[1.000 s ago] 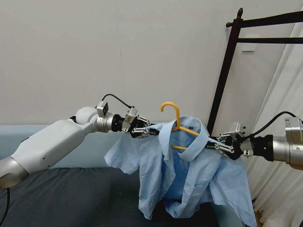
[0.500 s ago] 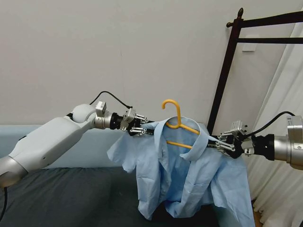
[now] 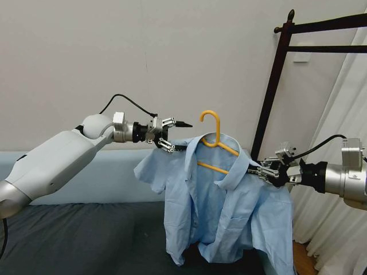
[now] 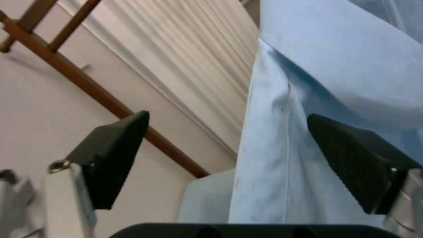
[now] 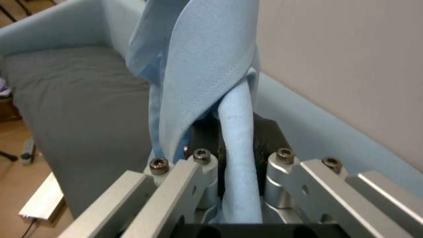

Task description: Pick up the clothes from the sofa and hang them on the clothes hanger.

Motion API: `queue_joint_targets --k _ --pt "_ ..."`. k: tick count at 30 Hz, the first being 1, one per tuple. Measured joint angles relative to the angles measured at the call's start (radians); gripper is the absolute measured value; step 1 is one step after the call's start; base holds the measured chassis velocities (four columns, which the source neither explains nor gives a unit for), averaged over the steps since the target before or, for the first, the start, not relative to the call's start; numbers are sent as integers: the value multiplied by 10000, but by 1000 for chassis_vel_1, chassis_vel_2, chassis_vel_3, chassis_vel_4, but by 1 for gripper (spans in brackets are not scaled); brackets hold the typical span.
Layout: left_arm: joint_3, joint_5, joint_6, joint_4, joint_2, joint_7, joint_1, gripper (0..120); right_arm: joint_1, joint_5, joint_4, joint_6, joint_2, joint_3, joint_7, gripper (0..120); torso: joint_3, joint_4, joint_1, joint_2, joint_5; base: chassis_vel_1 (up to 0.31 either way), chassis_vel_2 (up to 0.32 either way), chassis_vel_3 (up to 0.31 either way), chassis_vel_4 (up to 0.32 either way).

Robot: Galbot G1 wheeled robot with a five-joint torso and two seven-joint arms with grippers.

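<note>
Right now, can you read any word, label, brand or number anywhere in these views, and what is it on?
No readable text in any view.
Blue shirt, yellow hanger, wooden rack, sofa: no print or label showing.
Left hand, open at the shirt's shoulder, and right hand, shut on the shirt: no markings.
Pale patch on the wall by the rack: too small to tell.

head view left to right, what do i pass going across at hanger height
left gripper, open → yellow hanger → right gripper, shut on the shirt → white curtain
</note>
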Motion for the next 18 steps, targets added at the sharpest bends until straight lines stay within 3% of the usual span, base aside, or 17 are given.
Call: queue_joint_targets --k 8,12,13,16,17,18 --pt "-844 775 -436 -375 250 -1313 627 100 278 942 133 -509 134 273 1251 7 0 0 1 0 0 0 0 0 0" --pt "-1481 646 -271 -1478 567 -3177 1637 100 731 1687 228 -1112 220 416 2471 7 0 1 1 0 -3 0 0 0 0" --pt "-1481 646 -271 -1478 567 -3177 1637 100 731 1687 228 -1112 220 416 2471 7 0 1 1 0 -3 0 0 0 0" --pt "-2254 546 120 -3211 848 -5309 3415 100 2048 3038 225 -2328 750 303 4171 7 0 -2 0 0 -1 0 0 0 0" --pt "-2254 546 120 -3211 848 -5309 3415 100 2048 3038 225 -2328 750 303 4171 7 0 -2 0 0 -1 0 0 0 0" --pt "-2793 603 266 -3771 843 -5898 4247 100 2365 3439 239 -2608 895 262 4659 7 -1 0 0 0 0 0 0 0 0"
